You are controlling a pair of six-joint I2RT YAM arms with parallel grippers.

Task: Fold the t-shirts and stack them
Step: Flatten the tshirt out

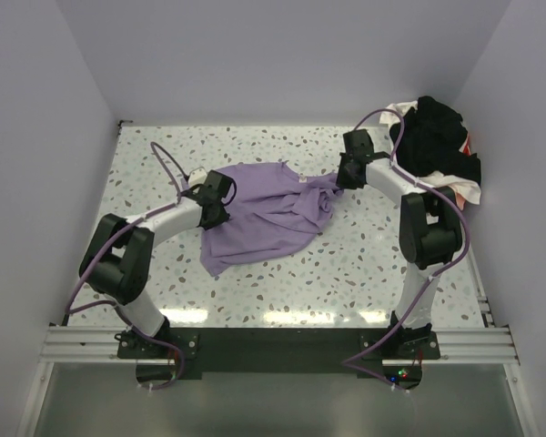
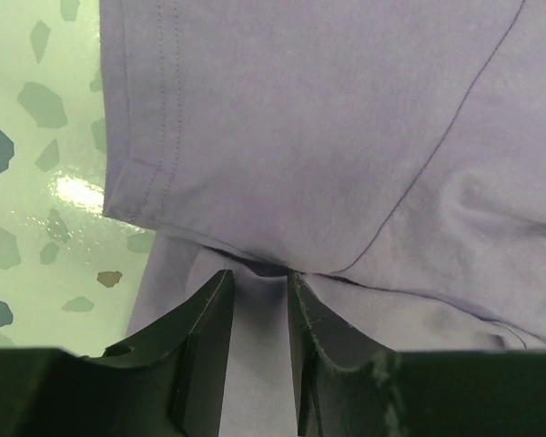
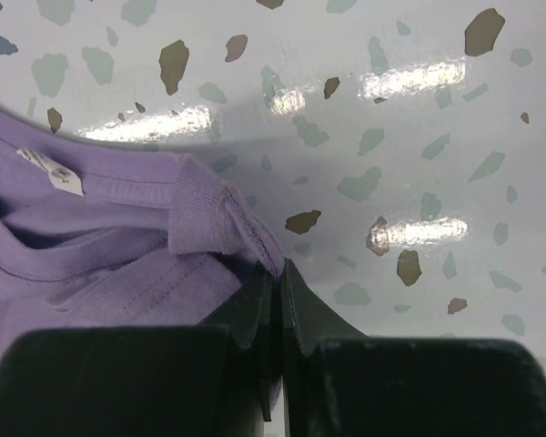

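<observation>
Clamped shut on collar [image 3: 205,214] of lilac t-shirt [image 1: 264,214] with right gripper [image 3: 280,266]; probably pinching a fold [image 2: 268,267] with nearly-closed left gripper [image 2: 259,278]. Spread apart evenly, keeping both pinches.

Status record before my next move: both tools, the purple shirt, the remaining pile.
left tool: closing on purple shirt, pinching a fold near a stitched hem
right tool: shut on the shirt at its collar
purple shirt: bunched on table, held between both tools, not folded
pile: black cloth on top, white showing under it, far right corner, neither tool on it
folded stack: none in view
</observation>
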